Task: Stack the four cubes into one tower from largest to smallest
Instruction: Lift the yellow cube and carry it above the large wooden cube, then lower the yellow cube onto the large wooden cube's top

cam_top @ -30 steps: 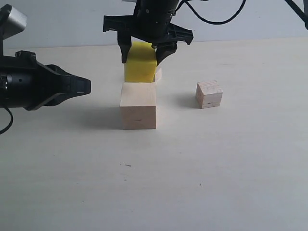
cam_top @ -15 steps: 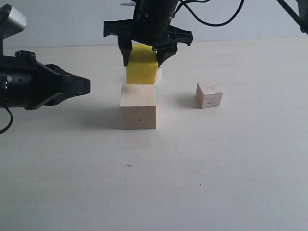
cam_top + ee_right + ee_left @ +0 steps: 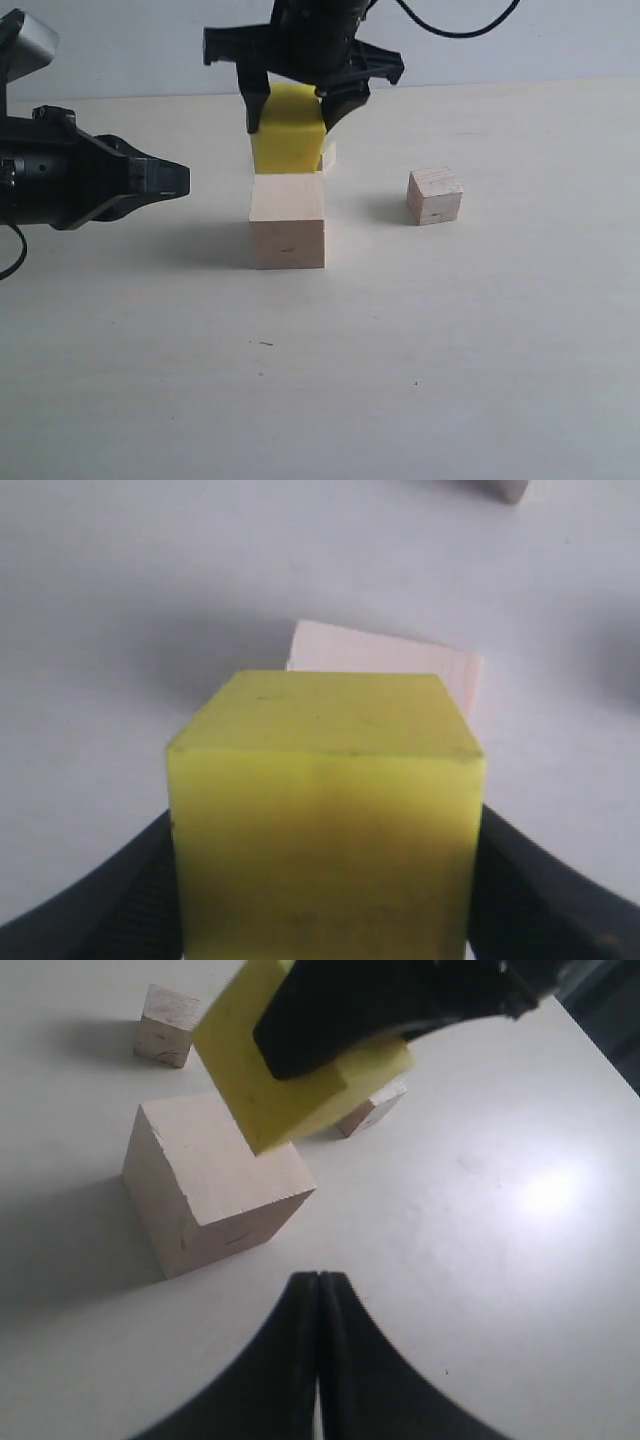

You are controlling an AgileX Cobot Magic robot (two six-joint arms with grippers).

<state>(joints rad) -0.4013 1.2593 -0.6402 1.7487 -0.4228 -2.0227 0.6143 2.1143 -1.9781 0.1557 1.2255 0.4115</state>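
The black right gripper (image 3: pixel 293 120) is clamped on the bright yellow wooden cube (image 3: pixel 287 145) and holds it over the big pale wooden cube (image 3: pixel 288 222) near the middle of the white table (image 3: pixel 450 350); I cannot tell if they touch. The black left gripper (image 3: pixel 182 178) is closed tight, toward the table's left edge. The middle-sized pale wooden cube (image 3: pixel 435 195) sits toward the right edge, and the smallest pale wooden cube (image 3: pixel 328 157) peeks out behind the yellow one.

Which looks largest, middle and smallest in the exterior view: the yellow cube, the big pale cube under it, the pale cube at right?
1. big pale cube
2. yellow cube, only slightly smaller; its distance from the camera may differ, so this gap is unsure
3. pale cube at right, clearly smallest
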